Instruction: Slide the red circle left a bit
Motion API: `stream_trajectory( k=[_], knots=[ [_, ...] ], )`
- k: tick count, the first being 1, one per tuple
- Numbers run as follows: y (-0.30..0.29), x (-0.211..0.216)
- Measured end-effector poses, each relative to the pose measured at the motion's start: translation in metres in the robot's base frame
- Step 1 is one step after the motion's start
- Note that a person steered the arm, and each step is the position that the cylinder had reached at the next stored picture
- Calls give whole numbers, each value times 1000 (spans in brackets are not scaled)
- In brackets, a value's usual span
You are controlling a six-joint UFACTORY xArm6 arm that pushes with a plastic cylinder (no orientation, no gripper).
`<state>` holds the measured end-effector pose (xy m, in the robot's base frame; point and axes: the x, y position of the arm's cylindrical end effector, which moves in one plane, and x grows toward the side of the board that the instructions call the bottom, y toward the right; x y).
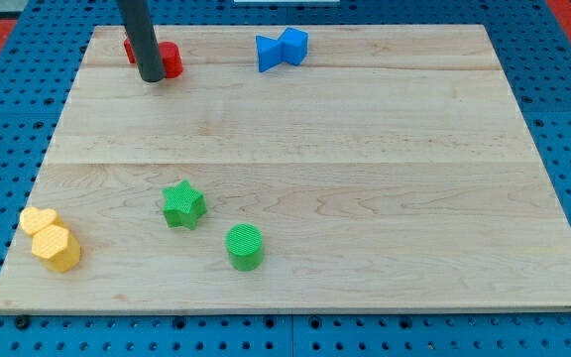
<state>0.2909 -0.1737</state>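
Observation:
Two red blocks lie near the board's top left corner: a round one just right of my rod, and another at its left, partly hidden behind the rod, so its shape is hard to make out. My tip [152, 76] rests on the board right at the round red block's front edge, touching or nearly touching it.
Two blue blocks [282, 48] sit together at the top middle. A green star [182, 204] and a green cylinder [245, 246] are at the lower middle left. A yellow heart [38, 219] and a yellow hexagon [57, 248] sit at the bottom left, near the wooden board's edge [18, 297].

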Motion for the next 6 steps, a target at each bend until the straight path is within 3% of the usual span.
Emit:
stream_trajectory(
  k=[2, 4, 6],
  knots=[
    [11, -10],
    [89, -15],
    [45, -34]
  ],
)
